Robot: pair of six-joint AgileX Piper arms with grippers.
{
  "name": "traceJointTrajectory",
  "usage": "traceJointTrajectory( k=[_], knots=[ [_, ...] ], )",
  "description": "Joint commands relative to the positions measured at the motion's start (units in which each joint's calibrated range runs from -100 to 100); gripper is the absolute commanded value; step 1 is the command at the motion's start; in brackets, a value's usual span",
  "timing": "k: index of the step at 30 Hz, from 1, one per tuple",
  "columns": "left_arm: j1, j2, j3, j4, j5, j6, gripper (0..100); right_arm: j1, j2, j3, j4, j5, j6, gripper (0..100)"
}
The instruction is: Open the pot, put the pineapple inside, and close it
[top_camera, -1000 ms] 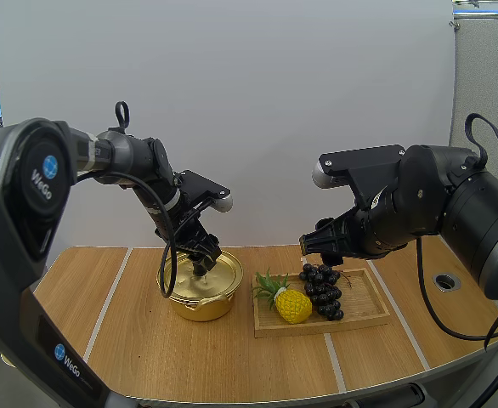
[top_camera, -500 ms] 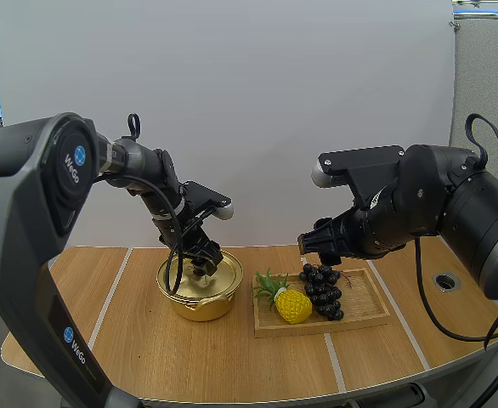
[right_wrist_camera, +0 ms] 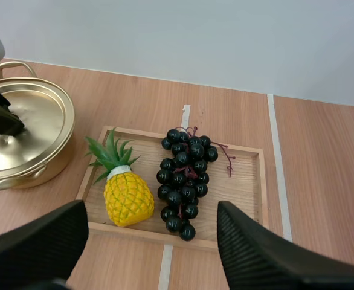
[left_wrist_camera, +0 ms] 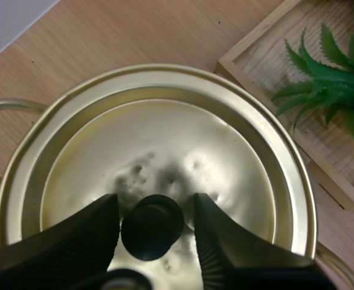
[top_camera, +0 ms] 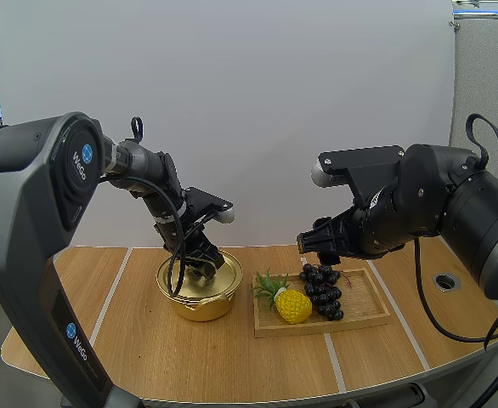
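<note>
1. Overhead, the left arm (top_camera: 147, 174) is seen reaching forward from the near left, bent at the elbow, with the wrist pitched steeply down over the pot (top_camera: 200, 299).
2. The gold pot is set on the table (top_camera: 147, 340) left of centre. Its lid (left_wrist_camera: 183, 133) is seated on the rim.
3. The left jaws are held apart, low over the lid, with one finger (left_wrist_camera: 74, 235) on each side of the black knob (left_wrist_camera: 152, 226). The knob is bracketed closely. A narrow gap is visible at one finger; contact at the other cannot be judged.
4. The right arm (top_camera: 419, 204) is held raised on the right side, the forearm angled inward and downward towards the wooden tray (right_wrist_camera: 243, 199).
5. The right jaws are spread wide, clear of everything, above the near edge of the tray.
6. The pineapple (right_wrist_camera: 127, 198) is lying on its side in the tray's left half, its green crown pointed towards the pot.
7. A bunch of dark grapes (right_wrist_camera: 186, 175) is lying just beside the pineapple, in the middle of the tray.
8. The tray is placed just to the right of the pot, with a narrow strip of table between them.
</note>
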Motion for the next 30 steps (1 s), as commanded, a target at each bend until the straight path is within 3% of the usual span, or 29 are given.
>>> traceJointTrajectory(
  k=[1,2,3,14,23,30],
  knots=[
    [-0.15,0.42,-0.34,-0.04,0.34,-0.76,15,-0.13,-0.22,-0.38,0.12,-0.65,-0.32,100],
    [-0.15,0.42,-0.34,-0.04,0.57,-0.98,3,-0.13,-0.22,-0.38,0.12,-0.65,-0.32,100],
    [-0.15,0.42,-0.34,-0.04,1.00,-1.07,0,-0.13,-0.22,-0.38,0.12,-0.65,-0.32,100],
    [-0.15,-9.42,-2.66,-0.04,5.48,-3.34,0,-0.13,-0.22,-0.38,0.24,-1.36,-0.32,100],
    [-0.15,-26.48,-16.01,3.90,10.29,-6.38,0,-0.13,-0.22,-0.38,1.41,-1.46,-0.59,100],
    [-0.15,-34.20,-31.65,7.27,10.29,-10.69,0,-0.13,-0.22,-0.38,10.27,2.93,-15.33,100]
  ],
)
